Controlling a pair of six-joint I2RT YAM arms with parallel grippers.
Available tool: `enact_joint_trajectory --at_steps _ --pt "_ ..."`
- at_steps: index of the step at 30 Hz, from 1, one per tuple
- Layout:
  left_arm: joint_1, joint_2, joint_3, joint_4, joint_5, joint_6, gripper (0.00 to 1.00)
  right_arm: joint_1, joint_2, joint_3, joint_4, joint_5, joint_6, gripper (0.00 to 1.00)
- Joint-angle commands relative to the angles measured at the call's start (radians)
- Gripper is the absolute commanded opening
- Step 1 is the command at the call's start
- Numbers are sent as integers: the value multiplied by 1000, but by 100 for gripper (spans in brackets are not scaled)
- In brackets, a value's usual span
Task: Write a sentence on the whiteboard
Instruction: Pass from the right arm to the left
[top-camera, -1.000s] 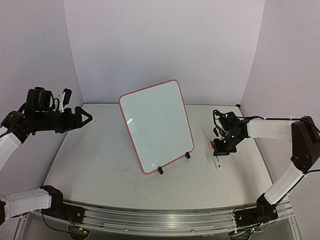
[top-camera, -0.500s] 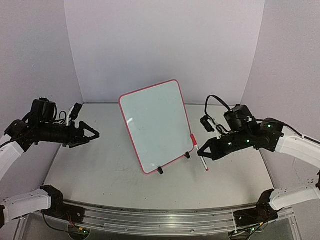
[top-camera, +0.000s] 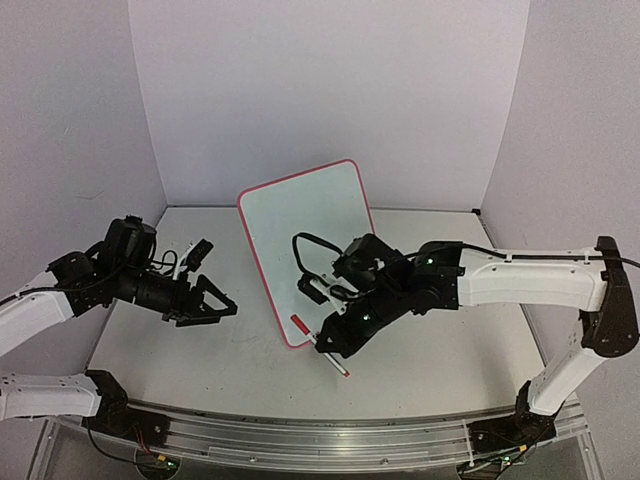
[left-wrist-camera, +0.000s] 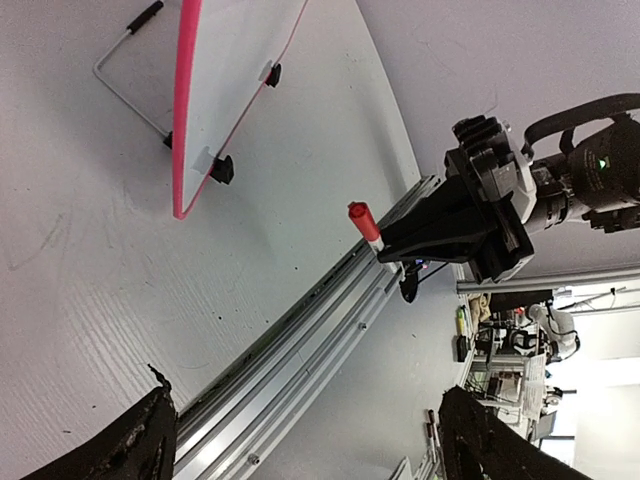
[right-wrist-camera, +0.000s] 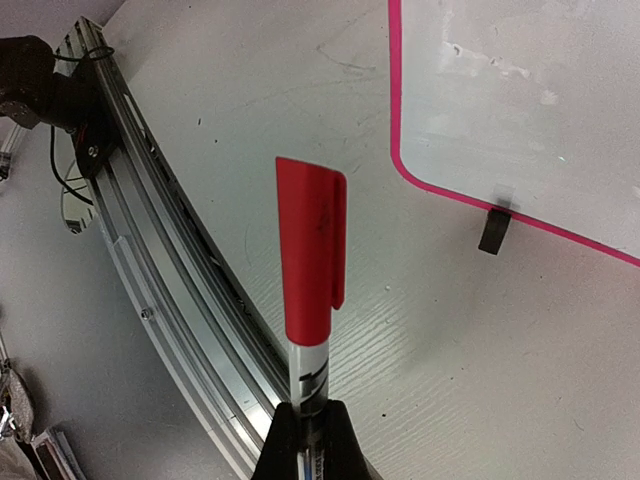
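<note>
With the blank whiteboard (top-camera: 285, 225) propped upright at the middle of the counter (top-camera: 190, 350), and your right gripper (right-wrist-camera: 310, 418) pinching the red-capped marker (right-wrist-camera: 312, 365) just in front of its lower edge, bring your spread, empty left gripper (top-camera: 221, 304) squarely around the cap (right-wrist-camera: 310, 240) and pull straight along the barrel.

Whiteboard (top-camera: 295, 215): white rectangle with rounded corners and a thin red rim. It is standing mid-table (top-camera: 200, 340) on small black feet (right-wrist-camera: 492, 232), leaning back.
</note>
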Motion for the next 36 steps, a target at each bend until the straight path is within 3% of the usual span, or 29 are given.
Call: enact_joint_trajectory --at_steps 1,8,12,19,36 --pt "-77 46 -3 177 10 -74 91 10 48 105 23 -34 -54 0" --pt "-164 166 -35 415 27 -181 89 22 101 185 36 -92 -80 0" --pt "-169 205 -26 461 28 -195 84 25 111 204 40 -115 -81 0" --pt "-168 231 -54 556 31 -264 59 30 102 207 56 -131 -71 0" --pt "-169 227 -40 496 66 -247 10 28 94 205 60 -82 -77 0"
